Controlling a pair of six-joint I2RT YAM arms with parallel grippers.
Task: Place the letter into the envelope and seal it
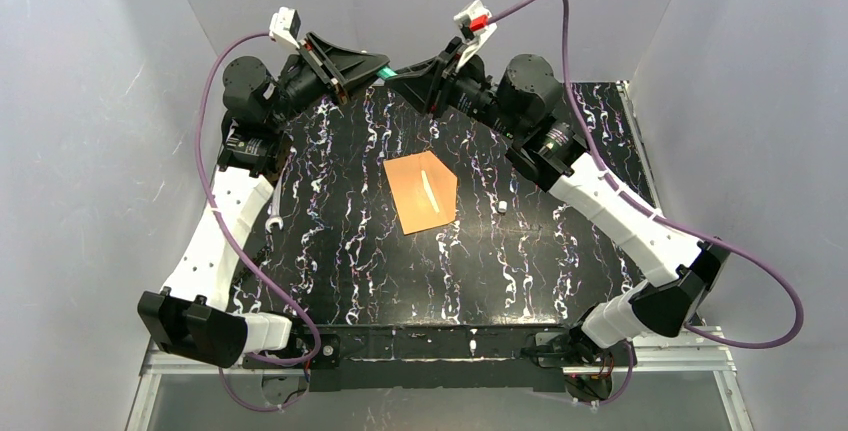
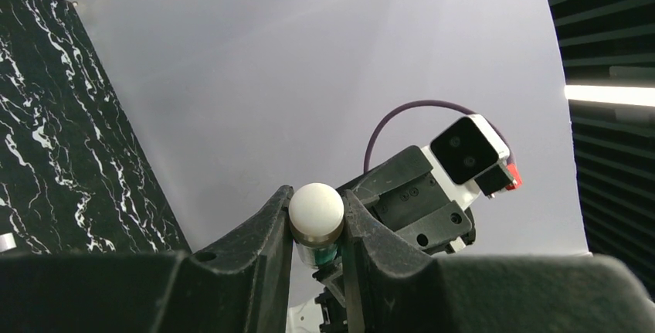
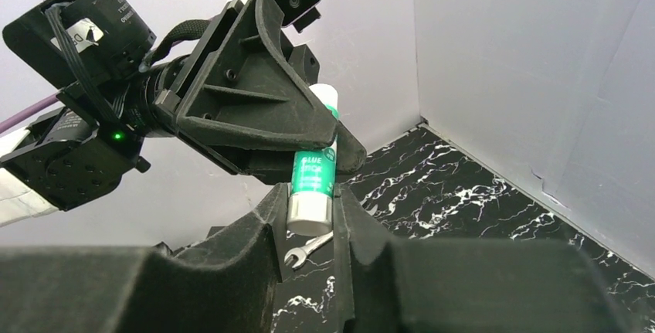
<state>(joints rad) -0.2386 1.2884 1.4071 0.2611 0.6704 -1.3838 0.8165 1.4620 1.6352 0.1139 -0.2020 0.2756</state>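
Note:
The orange envelope (image 1: 424, 192) lies flat mid-table with a pale strip on it. The letter does not show in any view. High over the table's far edge, both grippers meet on a green glue stick (image 1: 388, 72). My left gripper (image 1: 374, 66) is shut on its rounded white end (image 2: 316, 205), held between the black fingers (image 2: 263, 232). My right gripper (image 1: 402, 77) is shut on the stick's silver-white end (image 3: 310, 211), the green labelled body (image 3: 313, 174) running up into the left gripper (image 3: 255, 109). The right gripper's body (image 2: 417, 202) shows beyond the left fingers.
A small wrench (image 1: 277, 219) lies on the black marbled table (image 1: 340, 251) near the left arm, seen also under the right fingers as the wrench (image 3: 309, 246). A tiny white bit (image 1: 500, 207) sits right of the envelope. Grey walls enclose the table.

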